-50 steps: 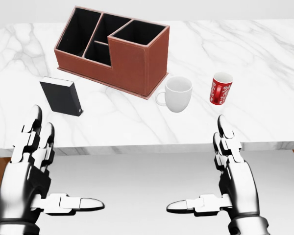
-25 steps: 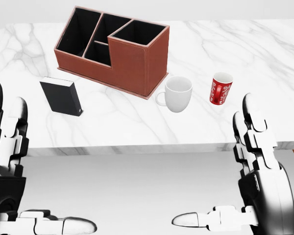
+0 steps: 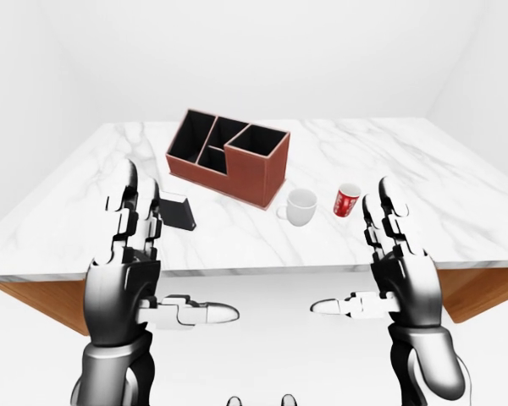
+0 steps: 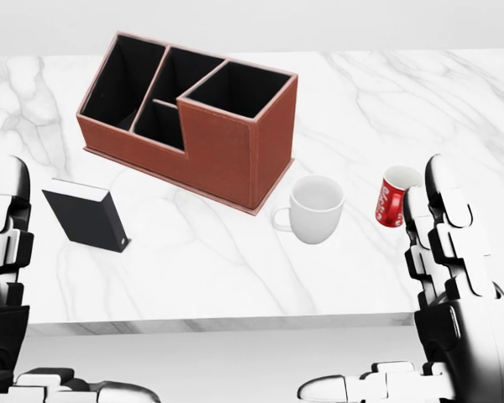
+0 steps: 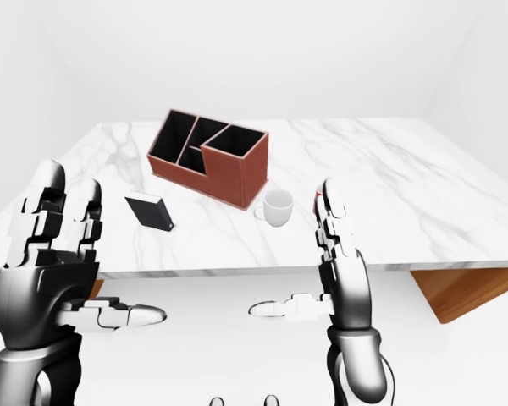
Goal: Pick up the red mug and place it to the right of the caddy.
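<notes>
The red mug (image 3: 347,200) with white markings stands upright on the white marble table (image 3: 406,152), to the right of a white mug (image 3: 300,207). Up and left of both mugs stands the brown caddy (image 3: 229,156) with black compartments. My right hand (image 3: 351,254) is open, fingers pointing up and thumb out to the left, rising at the lower right of the view past the table's near edge. In the head view its fingers (image 4: 441,218) cover the red mug's (image 4: 391,201) right side. My left hand (image 3: 179,254) is open the same way at the lower left.
A black box (image 3: 178,211) stands on the table left of the white mug, just below the caddy's left end. The white mug's handle points left toward the caddy. Brown wood (image 3: 483,292) shows under the tabletop at both sides. White walls surround the table.
The whole head view has shifted: the camera has come closer to the table, so caddy and mugs look larger and lower. Both hands stay open and sit higher; the right fingers now overlap the red mug.
</notes>
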Robot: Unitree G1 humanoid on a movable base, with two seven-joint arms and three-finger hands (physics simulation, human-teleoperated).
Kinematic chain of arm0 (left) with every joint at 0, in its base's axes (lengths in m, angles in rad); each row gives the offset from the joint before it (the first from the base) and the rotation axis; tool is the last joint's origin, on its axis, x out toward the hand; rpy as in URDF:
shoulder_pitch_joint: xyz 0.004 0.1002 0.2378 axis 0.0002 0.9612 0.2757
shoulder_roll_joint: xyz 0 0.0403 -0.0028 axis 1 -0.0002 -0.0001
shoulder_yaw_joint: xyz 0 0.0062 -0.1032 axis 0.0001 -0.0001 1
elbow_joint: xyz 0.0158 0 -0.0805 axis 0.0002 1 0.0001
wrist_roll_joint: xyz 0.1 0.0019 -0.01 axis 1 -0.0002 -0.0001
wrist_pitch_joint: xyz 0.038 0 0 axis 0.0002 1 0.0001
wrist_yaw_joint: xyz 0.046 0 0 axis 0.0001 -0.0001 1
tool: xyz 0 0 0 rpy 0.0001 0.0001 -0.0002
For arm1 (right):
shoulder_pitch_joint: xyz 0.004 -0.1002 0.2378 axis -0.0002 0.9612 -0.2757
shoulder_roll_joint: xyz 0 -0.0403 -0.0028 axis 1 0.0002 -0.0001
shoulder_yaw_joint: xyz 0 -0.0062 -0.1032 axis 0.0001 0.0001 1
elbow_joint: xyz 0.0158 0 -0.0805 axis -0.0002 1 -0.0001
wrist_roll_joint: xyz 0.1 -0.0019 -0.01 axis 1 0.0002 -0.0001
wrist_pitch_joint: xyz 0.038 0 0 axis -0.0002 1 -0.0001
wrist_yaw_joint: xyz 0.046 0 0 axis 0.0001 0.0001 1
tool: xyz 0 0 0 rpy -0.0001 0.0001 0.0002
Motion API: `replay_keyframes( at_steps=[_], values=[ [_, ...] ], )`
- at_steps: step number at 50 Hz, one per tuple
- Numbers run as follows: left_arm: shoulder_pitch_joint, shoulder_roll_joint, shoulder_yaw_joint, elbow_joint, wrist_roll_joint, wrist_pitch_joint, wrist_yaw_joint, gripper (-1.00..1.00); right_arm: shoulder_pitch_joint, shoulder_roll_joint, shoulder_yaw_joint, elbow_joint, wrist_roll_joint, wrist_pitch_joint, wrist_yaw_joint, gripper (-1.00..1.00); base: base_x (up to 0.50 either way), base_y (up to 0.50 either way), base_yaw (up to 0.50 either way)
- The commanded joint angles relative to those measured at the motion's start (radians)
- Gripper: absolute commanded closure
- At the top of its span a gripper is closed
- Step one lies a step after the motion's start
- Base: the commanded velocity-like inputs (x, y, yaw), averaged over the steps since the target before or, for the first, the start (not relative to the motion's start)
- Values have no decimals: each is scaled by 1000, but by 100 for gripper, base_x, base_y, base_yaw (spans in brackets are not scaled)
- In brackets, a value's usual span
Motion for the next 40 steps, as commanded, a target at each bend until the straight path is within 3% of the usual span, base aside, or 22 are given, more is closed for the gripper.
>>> replay_keyframes(
  at_steps=[1, 40],
  values=[
    [3, 0, 0, -14, 1, 0, -2, -100, 3, 0, -2, -8, 8, 0, 4, -98, 50, 0, 0],
    [8, 4, -16, -14, 11, 0, -3, -100, 5, 1, -5, -14, 12, 0, 10, -98, 50, 0, 0]
  ],
)
